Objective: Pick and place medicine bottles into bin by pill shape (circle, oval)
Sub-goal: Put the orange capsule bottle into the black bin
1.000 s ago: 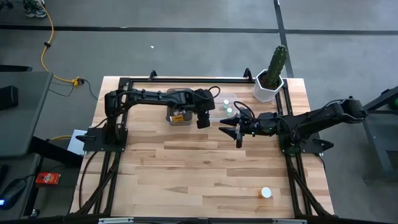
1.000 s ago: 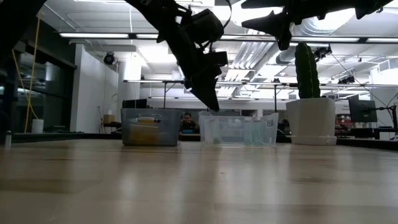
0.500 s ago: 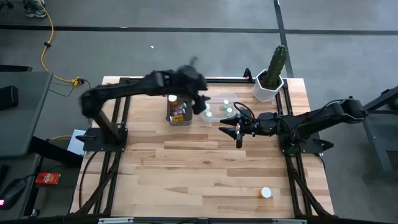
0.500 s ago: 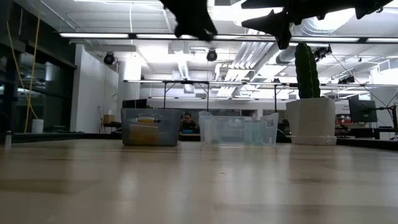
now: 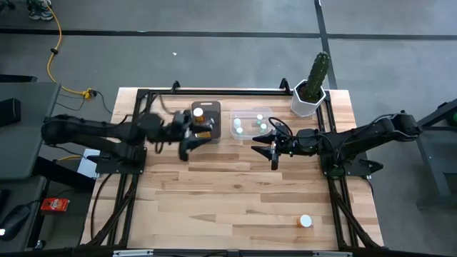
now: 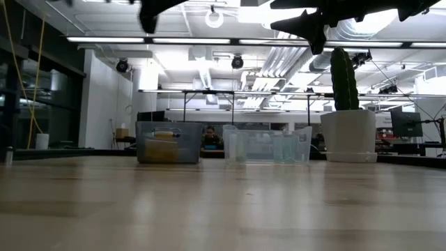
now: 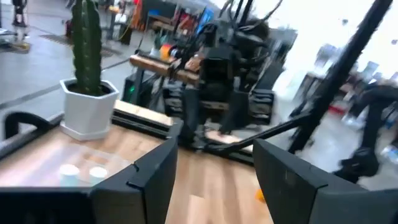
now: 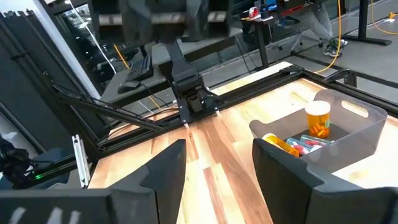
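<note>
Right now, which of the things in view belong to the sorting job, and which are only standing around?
Part of the job:
- grey bin holding an amber bottle
- clear bin with white-capped bottles
- loose bottle at the table's near right
- left hand, open
- right hand, open

Just standing there:
- cactus in a white pot

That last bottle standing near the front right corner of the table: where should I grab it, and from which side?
The medicine bottle seems to stand upright, white cap on top, alone on bare wood. I would take it across the amber body just below the cap, coming straight down from above. The right end effector, open and empty, looks the nearer one; the left end effector hangs beside the grey bin.
</note>
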Motion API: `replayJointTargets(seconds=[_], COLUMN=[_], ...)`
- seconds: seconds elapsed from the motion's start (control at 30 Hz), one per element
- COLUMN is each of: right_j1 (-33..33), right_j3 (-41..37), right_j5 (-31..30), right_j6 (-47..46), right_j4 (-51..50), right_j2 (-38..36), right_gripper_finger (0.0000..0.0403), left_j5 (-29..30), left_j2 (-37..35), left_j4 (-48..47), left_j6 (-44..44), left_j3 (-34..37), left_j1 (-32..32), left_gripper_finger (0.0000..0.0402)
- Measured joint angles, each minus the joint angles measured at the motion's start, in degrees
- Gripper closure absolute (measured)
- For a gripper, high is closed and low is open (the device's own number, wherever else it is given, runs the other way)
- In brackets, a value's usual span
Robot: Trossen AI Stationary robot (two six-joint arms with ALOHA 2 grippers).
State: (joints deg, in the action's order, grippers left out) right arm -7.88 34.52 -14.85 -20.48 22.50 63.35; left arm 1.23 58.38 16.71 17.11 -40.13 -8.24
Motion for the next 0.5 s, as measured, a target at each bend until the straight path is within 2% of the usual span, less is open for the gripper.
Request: replayJointTargets(seconds=[0.1,0.2,0.33,0.5], right_j1=[0.0,0.0,0.0,0.0], right_j3=[0.0,0.0,0.0,0.0], right_j5=[0.0,0.0,0.0,0.0], right_j6=[-0.4,-2.7,-2.2,-2.0], right_j4=[0.0,0.0,0.0,0.0], right_j2=[0.0,0.0,0.0,0.0], right_gripper_finger=[0.0224,0.0224,0.0224,0.0224], left_j5=[4.4,8.5,9.4,9.4], left_j2=[-5.3,-9.2,-12.3,-12.8], left_j4=[4.9,6.7,6.6,6.7], left_j6=[1.2,1.3,1.3,1.3], left_j3=[7.8,11.8,13.2,13.2], left_j1=[2.8,4.2,4.3,4.3], left_gripper_finger=[0.0204,0.0204,0.0204,0.0204])
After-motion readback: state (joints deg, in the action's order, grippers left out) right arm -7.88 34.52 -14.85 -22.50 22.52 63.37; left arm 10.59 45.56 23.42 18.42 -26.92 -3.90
